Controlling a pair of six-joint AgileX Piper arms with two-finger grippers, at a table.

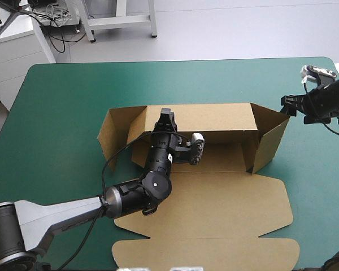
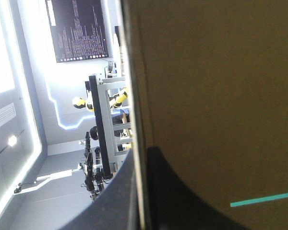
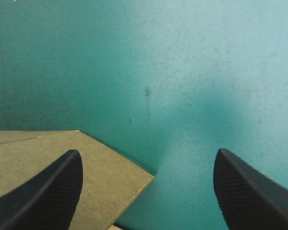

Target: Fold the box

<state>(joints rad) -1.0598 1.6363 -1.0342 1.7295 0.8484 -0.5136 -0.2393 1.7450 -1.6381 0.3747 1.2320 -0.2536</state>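
The left arm (image 1: 62, 217) comes in from the table's near left corner and runs low over the teal-green cover (image 1: 62, 96). It bends sharply at the elbow over the lid's left part and then reaches away from the robot into the box (image 1: 214, 164). The left claw (image 1: 166, 117) points toward the table's far edge and sits at the near edge of the top panel (image 1: 214, 116), toward that panel's left end. In the left wrist view the brown board's edge runs between the two black fingers (image 2: 173, 191), one on each face. The claw is pinched almost together, with the panel gripped between the fingers.

The box sits at the middle of the table. Its top panel lies roughly level. The left end wall (image 1: 116, 132) and the right end wall (image 1: 271, 141) are raised and flare outward. The lid (image 1: 214, 214) lies flat on the cover toward the near edge.

The right arm (image 1: 327, 96) comes in over the table's right edge. The right claw (image 1: 286, 106) points toward the box, just beside the top of the right end wall. In the right wrist view its fingers (image 3: 38, 191) stand wide apart and hold nothing, with bare cover between them. A corner of brown board lies next to one finger.
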